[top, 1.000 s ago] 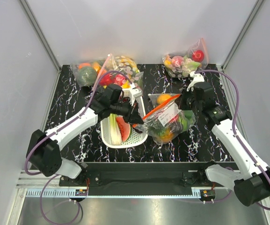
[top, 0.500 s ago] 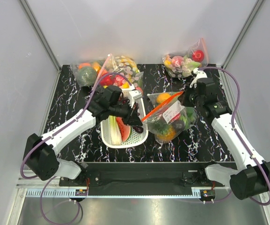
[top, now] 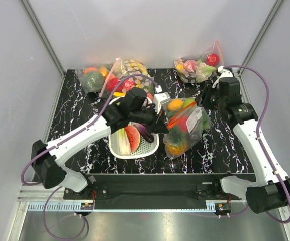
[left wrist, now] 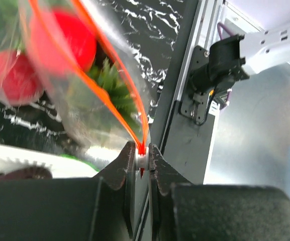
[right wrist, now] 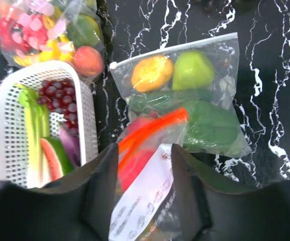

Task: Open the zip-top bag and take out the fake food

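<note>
One end of the soft, slippery zip-top bag (top: 187,128), held up beside the basket (top: 112,146), is pinched by the left jaws at its stiffer zip strip (right wrist: 152,129), judged the surest hold; the right jaws are parted.

The clear, crinkled plastic zip-top bag (top: 183,133) with its orange-red strip shines glossy. The white moulded-plastic lattice basket (right wrist: 88,131) looks matt.

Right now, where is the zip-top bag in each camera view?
Top external: zip-top bag right of centre, between the two arms.
Left wrist: zip-top bag upper left, its orange strip pinched in the left hand.
Right wrist: zip-top bag bottom centre, between the right hand's fingers.
Shared landmark: the black marbled table, in all three.
</note>
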You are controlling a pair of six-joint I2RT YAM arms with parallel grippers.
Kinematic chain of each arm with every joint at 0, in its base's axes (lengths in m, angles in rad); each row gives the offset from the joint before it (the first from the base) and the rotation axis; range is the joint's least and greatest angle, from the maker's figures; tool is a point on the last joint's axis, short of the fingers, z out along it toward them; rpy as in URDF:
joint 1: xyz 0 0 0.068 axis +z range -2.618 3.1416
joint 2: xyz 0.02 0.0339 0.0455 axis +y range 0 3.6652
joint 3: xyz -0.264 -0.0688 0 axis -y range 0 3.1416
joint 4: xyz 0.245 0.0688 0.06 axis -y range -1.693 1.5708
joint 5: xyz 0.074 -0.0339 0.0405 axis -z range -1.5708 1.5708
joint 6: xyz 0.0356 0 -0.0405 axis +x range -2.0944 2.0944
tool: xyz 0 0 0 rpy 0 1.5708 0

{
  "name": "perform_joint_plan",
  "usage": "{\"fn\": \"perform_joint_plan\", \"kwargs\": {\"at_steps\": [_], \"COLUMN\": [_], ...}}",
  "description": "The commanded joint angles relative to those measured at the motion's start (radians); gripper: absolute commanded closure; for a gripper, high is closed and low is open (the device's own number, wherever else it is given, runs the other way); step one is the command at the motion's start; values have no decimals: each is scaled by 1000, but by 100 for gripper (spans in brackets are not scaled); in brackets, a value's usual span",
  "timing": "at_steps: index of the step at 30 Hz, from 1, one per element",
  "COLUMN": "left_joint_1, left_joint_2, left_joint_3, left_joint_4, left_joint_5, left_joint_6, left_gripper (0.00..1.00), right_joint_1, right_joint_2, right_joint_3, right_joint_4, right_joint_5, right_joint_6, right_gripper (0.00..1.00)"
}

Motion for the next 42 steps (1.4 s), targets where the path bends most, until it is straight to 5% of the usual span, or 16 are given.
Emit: {"fn": "perform_joint_plan", "kwargs": {"at_steps": [1,5,18,29,31,33,35,36,37,39,42], "left_joint_1": [-39,-82,-142,-170,-171,-171,-171,-171,-171,-171,-171], "left_joint_2": [62,112,152,174,175,178,183,185,186,180,171], "left_joint_3": [101,139,155,164,162,166,181,192,205,238,285], "left_joint_4": [2,-21,-41,-52,-52,-57,-78,-93,-109,-135,-155], "left_joint_5": [-83,-146,-213,-213,-210,-215,-233,-247,-284,-324,-408], "left_joint_6": [-22,-22,-29,-15,-10,-10,-9,-9,-12,-29,-64], "left_gripper": [100,100,100,100,100,100,84,56,45,29,17], "right_joint_1": [-7,-5,1,15,16,18,19,19,21,21,22], "right_joint_2": [-23,-51,-93,-90,-76,-68,-59,-57,-59,-59,-59], "right_joint_3": [81,88,-11,-119,-123,-125,-122,-122,-120,-120,-122], "right_joint_4": [-93,-144,-328,-256,-245,-240,-245,-250,-253,-263,-263], "right_joint_5": [22,-33,-93,-129,-136,-141,-141,-139,-139,-135,-152], "right_joint_6": [67,165,319,353,350,344,334,331,327,324,319], "right_gripper": [46,31,34,34,37,57,71,82,88,99,100]}}
